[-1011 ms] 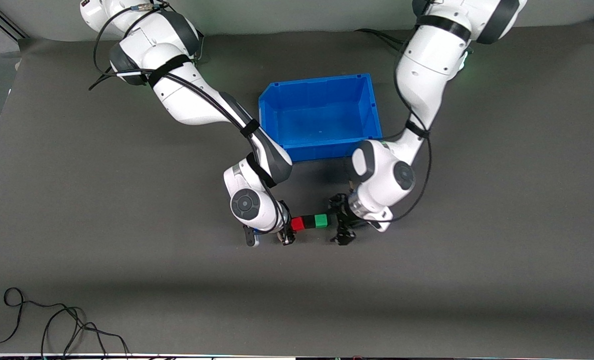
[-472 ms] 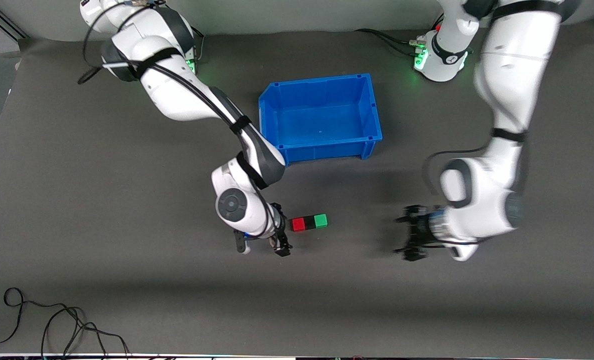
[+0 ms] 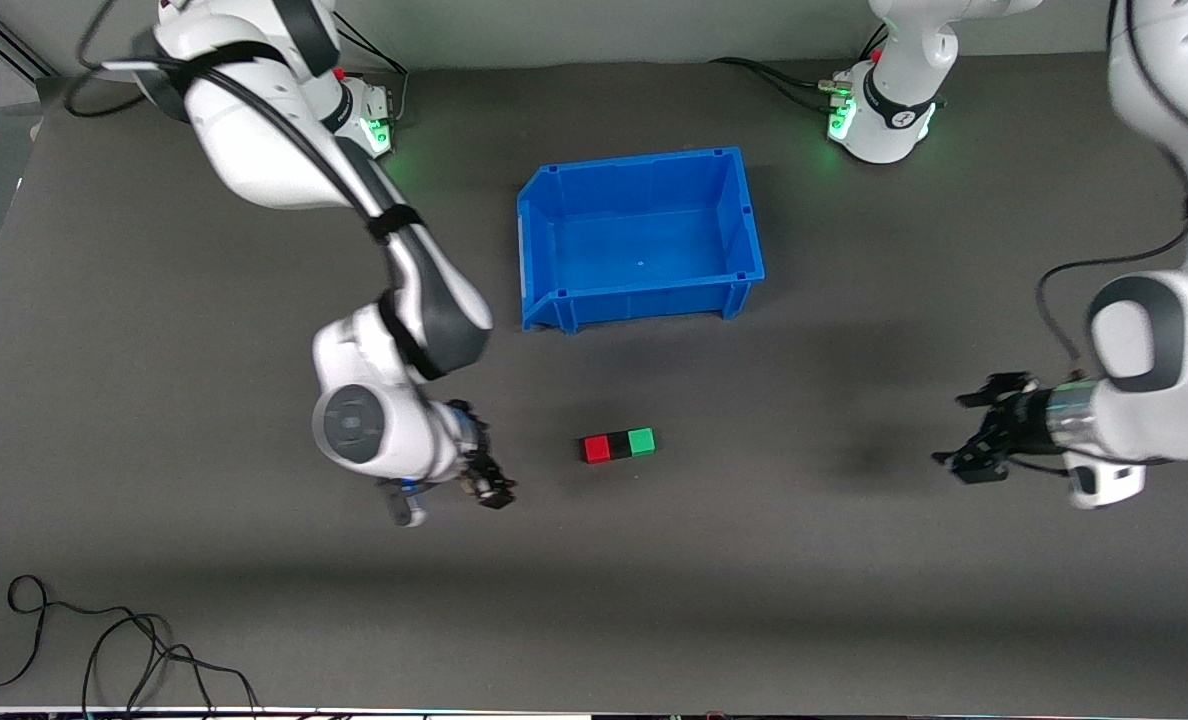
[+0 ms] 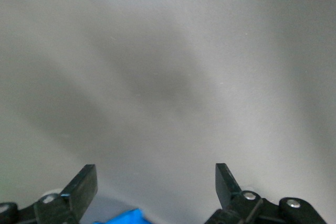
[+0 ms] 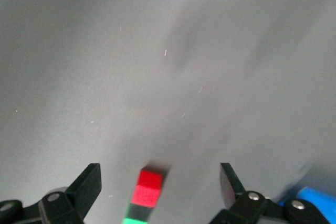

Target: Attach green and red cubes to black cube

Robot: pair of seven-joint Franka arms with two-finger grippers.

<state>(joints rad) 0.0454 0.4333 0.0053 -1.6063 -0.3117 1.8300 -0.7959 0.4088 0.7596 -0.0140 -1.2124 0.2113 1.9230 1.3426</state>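
Note:
The red cube [image 3: 595,449], the black cube [image 3: 618,446] and the green cube [image 3: 641,441] lie joined in one short row on the dark table, nearer to the front camera than the blue bin [image 3: 554,305]. The black one is in the middle. My right gripper [image 3: 489,460] is open and empty, off the red end of the row toward the right arm's end. Its wrist view shows the red cube [image 5: 148,187], black cube [image 5: 139,211] and green cube [image 5: 134,221] ahead of the open gripper [image 5: 159,177]. My left gripper [image 3: 966,432] is open and empty, well off toward the left arm's end; it also shows in its wrist view [image 4: 155,174].
The open blue bin stands farther from the front camera than the cubes; a corner shows in the right wrist view [image 5: 310,198] and a blue bit in the left wrist view [image 4: 121,217]. A loose black cable [image 3: 104,650] lies near the front edge at the right arm's end.
Both grippers were at the ends of the cube row and have drawn back from it, the left one much farther. The three cubes stay joined in place.

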